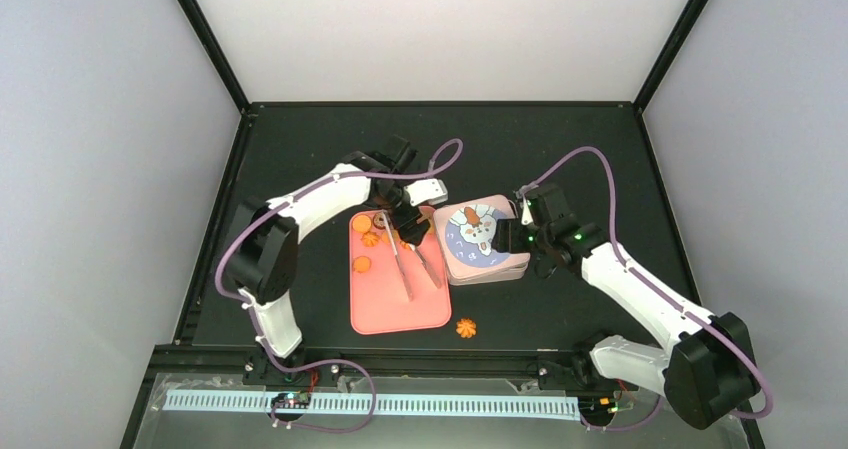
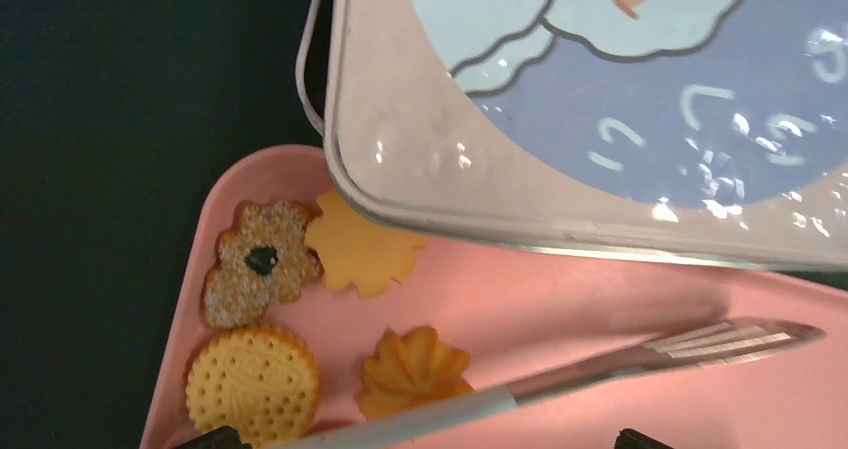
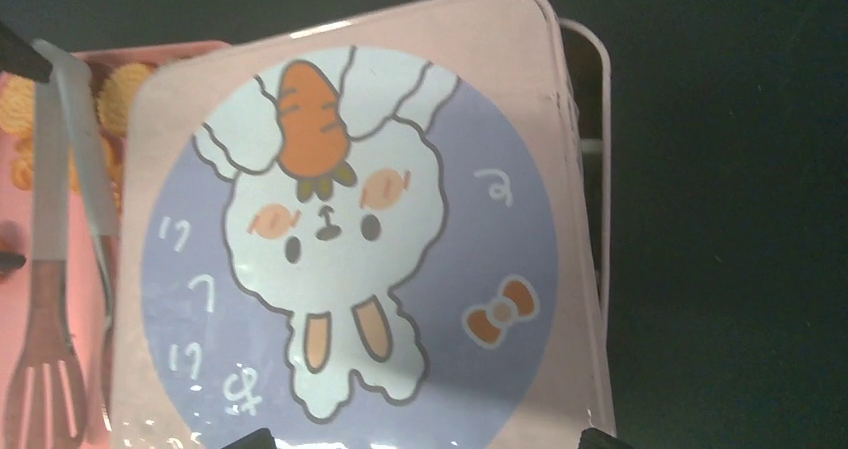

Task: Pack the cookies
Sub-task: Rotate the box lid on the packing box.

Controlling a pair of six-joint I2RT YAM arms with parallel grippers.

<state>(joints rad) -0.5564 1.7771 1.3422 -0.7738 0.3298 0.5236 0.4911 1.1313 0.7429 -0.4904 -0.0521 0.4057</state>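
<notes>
Overhead view of a black table (image 1: 300, 149) with two white robot arms reaching in from its near edge.

Nearest, one orange swirled cookie (image 1: 465, 327) lay alone on the table, just off the near right corner of a pink tray (image 1: 400, 309). The tray sat left of the table's centre. Metal tongs (image 1: 402, 269) lay on it with their arms spread and their tips pointing toward the near edge.

The other cookies (image 1: 366, 237) in sight were mostly clustered across the tray's far end, with one farther down the left side. The left wrist camera showed four of them close up:
- a round dotted biscuit (image 2: 252, 381)
- an orange swirl (image 2: 412, 369)
- a brown flower with a dark centre (image 2: 262, 261)
- a flat orange piece (image 2: 362, 254), partly tucked under the tin's edge

The left gripper (image 1: 408, 227) hung over the far end of the tray above the tongs. Its fingers were wide apart and gripped nothing.

A pink square tin (image 1: 485, 237) overlapped the tray's far right corner. Its lid was on and showed a white rabbit with a carrot. The right gripper (image 1: 518, 237) sat at the tin's right edge with its fingers spread over the lid. It was unclear whether they touched it.
</notes>
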